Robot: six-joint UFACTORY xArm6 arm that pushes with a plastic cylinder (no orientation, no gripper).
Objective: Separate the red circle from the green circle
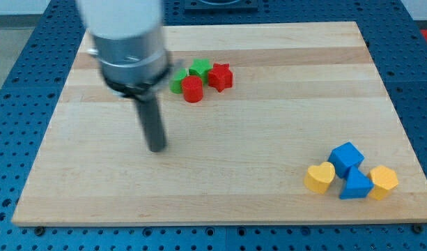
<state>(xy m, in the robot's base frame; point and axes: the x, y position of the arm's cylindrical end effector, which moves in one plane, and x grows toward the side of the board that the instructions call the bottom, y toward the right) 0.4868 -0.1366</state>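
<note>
approach step is judged to be in hand: no contact is made yet. my tip (157, 148) is seen on bare board, below and to the view's left of the cluster, well apart from every block. nothing is held or pushed by it (a plain rod, so no opening to report).

red circle (192, 89) is found near the view's top, left of centre. green circle (177, 84) is tucked just at its upper left, touching or nearly so, and is partly hidden by the arm's body. the two are not yet separated.

next move, as judged: the tip is to be brought into the narrow line between the two circles, or against one circle's far side, and one is to be pushed clear. pushing the red circle toward the view's bottom looks cleanest, since open board lies there. a start from the green side is needed for that, and little room is left there.

in the way: green star (200, 68) sits just above the red circle, and red star (220, 77) just to its right, both close or touching. a push toward the view's top or right would likely drag these along.

elsewhere: blue cube (345, 157), a second blue block (354, 185), yellow heart (320, 177) and yellow hexagon (384, 180) are grouped at the view's bottom right, well apart and not a concern.
</note>
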